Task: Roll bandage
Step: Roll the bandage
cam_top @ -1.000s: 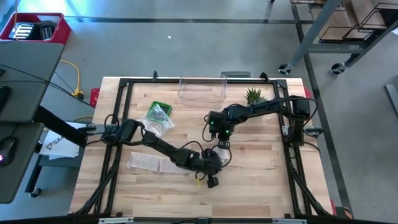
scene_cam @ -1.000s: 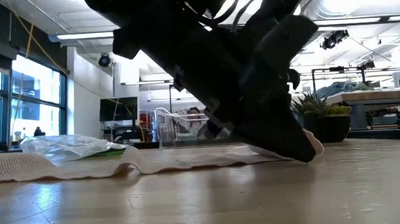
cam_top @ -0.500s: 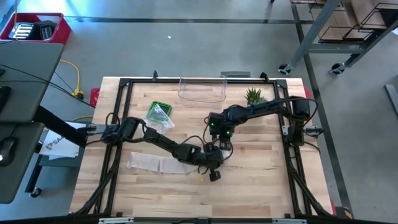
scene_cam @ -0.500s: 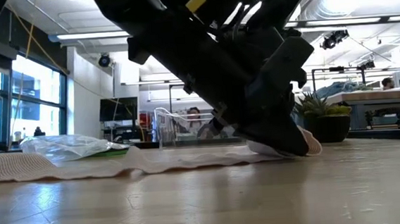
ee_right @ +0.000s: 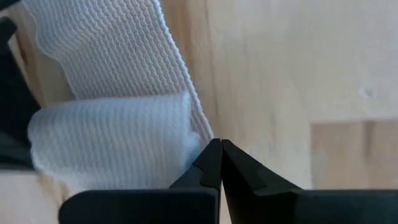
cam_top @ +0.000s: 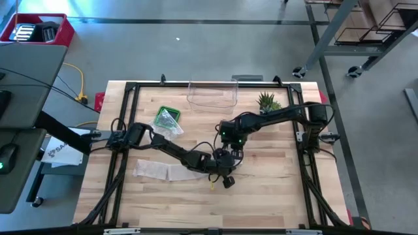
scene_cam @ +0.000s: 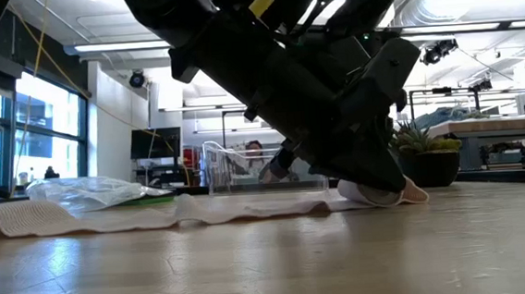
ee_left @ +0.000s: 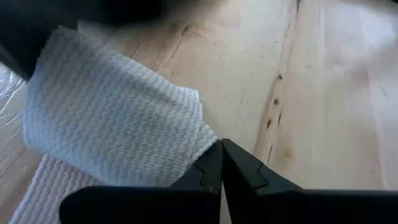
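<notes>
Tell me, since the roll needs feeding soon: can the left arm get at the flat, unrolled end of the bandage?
Probably yes. The unrolled bandage lies flat on bare table beside the left arm, with nothing on it. But the left claw is shut at the rolled end, next to the right claw, and would have to leave it first.

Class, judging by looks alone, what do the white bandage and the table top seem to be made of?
White bandage: seemingly woven or knitted fabric, matte, shown by its ribbed, wavy texture and soft fold. Table top: pale wood, smooth finish, shown by grain lines, knots and plank seams.
</notes>
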Available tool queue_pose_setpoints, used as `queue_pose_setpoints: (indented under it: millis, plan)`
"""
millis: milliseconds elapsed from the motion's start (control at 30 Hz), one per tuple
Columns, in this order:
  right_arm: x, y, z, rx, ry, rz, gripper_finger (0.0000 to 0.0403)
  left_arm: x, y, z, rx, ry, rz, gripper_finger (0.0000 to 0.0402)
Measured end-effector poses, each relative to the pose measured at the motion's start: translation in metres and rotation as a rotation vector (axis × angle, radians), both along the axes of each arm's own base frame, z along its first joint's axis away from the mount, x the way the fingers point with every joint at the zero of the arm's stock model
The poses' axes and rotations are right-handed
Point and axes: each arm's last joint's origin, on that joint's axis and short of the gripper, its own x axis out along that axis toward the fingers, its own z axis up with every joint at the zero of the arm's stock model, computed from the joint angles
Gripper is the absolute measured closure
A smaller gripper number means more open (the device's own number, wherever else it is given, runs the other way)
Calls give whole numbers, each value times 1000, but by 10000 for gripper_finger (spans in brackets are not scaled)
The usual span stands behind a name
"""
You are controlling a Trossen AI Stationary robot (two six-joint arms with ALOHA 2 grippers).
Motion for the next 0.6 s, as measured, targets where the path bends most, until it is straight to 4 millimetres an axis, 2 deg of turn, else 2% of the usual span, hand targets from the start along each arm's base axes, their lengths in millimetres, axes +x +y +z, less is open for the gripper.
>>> queue_pose_setpoints:
  millis: [133,267,400,600]
  plan:
    - [-9,-17,4,10,49,-42,403,-1,-4,0,7,-1,-2,401]
    - [-12,-26,3,21,65,-76,403,-1,-4,0,37,-4,3,401]
    - [-9,-25,4,64,45,-95,403,-1,0,0,71,6,-10,401]
    - [-7,-12,4,58,48,-78,403,1,7,0,81,4,0,401]
